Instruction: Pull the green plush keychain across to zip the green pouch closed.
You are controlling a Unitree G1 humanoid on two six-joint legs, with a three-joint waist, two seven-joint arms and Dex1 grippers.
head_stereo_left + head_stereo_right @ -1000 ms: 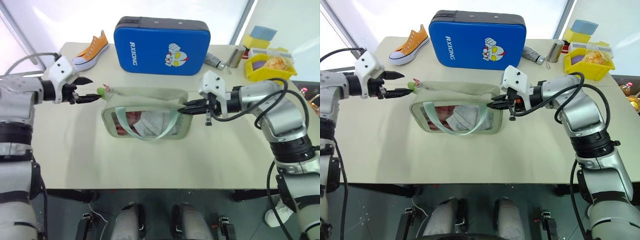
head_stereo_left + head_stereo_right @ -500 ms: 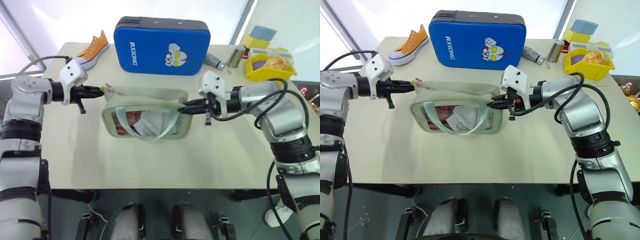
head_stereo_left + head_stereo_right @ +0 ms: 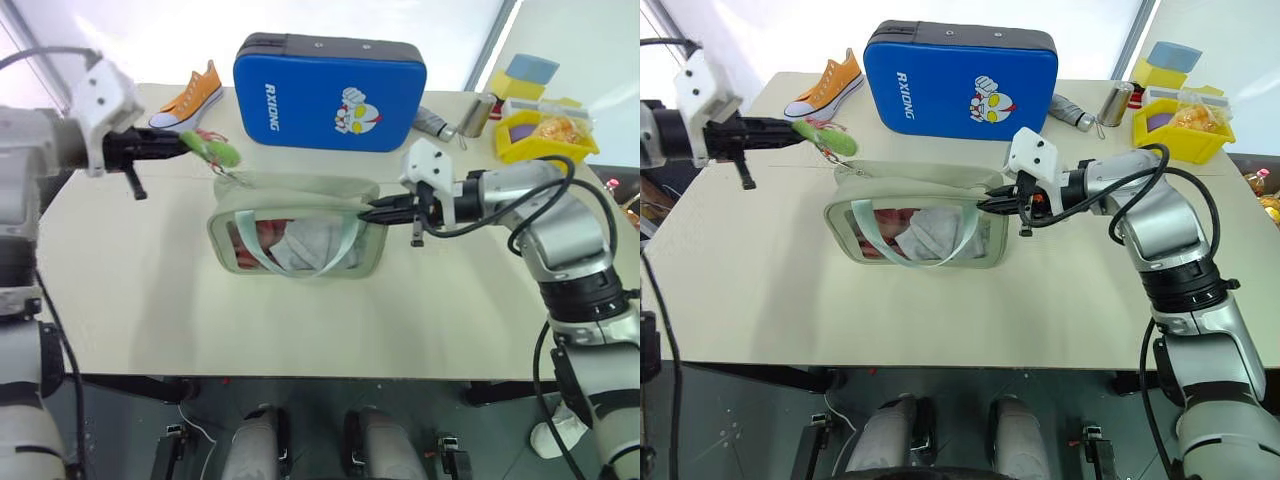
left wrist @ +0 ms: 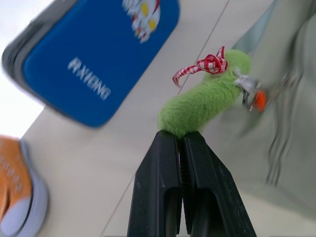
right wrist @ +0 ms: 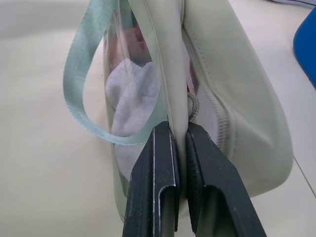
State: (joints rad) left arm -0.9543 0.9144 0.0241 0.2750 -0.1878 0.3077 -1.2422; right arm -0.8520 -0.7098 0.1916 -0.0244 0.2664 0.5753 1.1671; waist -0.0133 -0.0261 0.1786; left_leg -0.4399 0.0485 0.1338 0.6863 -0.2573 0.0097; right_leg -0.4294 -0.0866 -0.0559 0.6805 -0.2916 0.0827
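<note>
We see the green plush keychain point(image 4: 205, 98) pinched at one end between the closed fingers of the left gripper point(image 3: 183, 143), its red-checked ribbon and metal clasp at the free end. It hangs in the air above the left end of the green pouch point(image 3: 297, 228), joined to it by a thin chain. The pouch lies on the table point(image 3: 150, 300) with its clear window and mint loop strap point(image 5: 81, 84) facing us, pale cloth showing inside. The right gripper point(image 3: 368, 214) is clamped tight on the pouch's right end, its fingers squeezing the fabric edge beside the zip.

Behind the pouch a blue hard case point(image 3: 330, 92) stands upright on the table. An orange sneaker point(image 3: 190, 97) lies to its left, behind the left gripper. At the far right corner we make out a small metal cylinder point(image 3: 473, 116) and a yellow bin point(image 3: 543, 135) with bits in it. Bright white panels close off the space behind the table.

A second ago the left gripper stood open at table level by the keychain. Half a second ago it had closed on the charm. Now it has lifted the charm up and clear of the pouch's end. The right gripper has kept its hold.
</note>
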